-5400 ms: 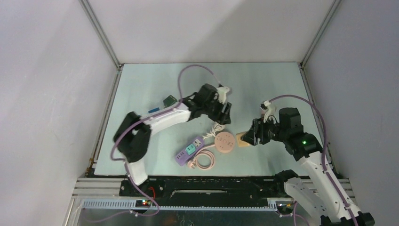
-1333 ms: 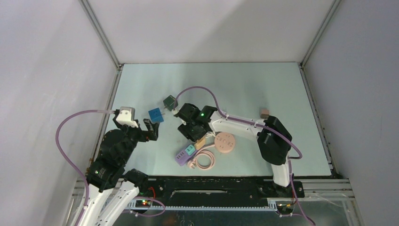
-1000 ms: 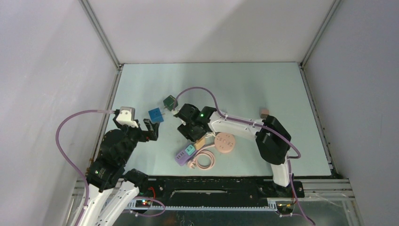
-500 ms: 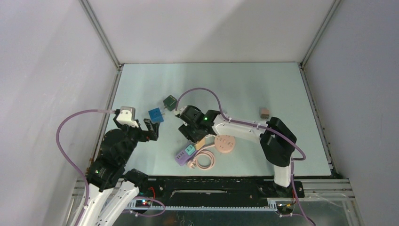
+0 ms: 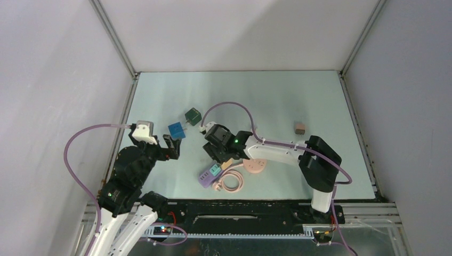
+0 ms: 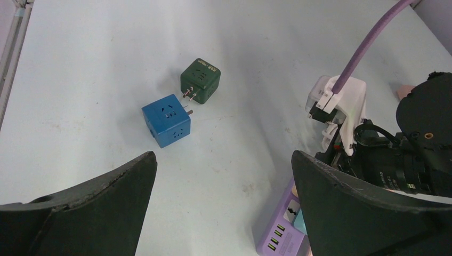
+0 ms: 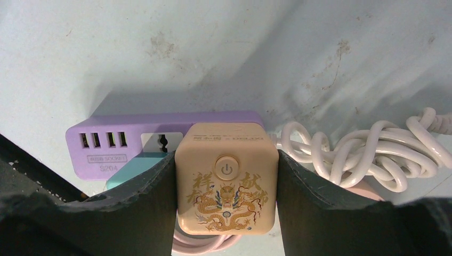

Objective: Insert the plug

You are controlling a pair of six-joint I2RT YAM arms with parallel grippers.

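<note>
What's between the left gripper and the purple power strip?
Nothing: only bare table between the left gripper and the purple power strip, clearest in the left wrist view.

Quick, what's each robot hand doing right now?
Left gripper: open, holding nothing.
Right gripper: shut on the beige cube plug with a gold dragon print.

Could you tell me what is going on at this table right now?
The right gripper is clamped on a beige cube plug with a dragon print, holding it right over the purple power strip. Whether its prongs are seated cannot be seen. The left gripper hangs open off to the side, holding nothing, with a blue cube and a green cube lying ahead of it.
</note>
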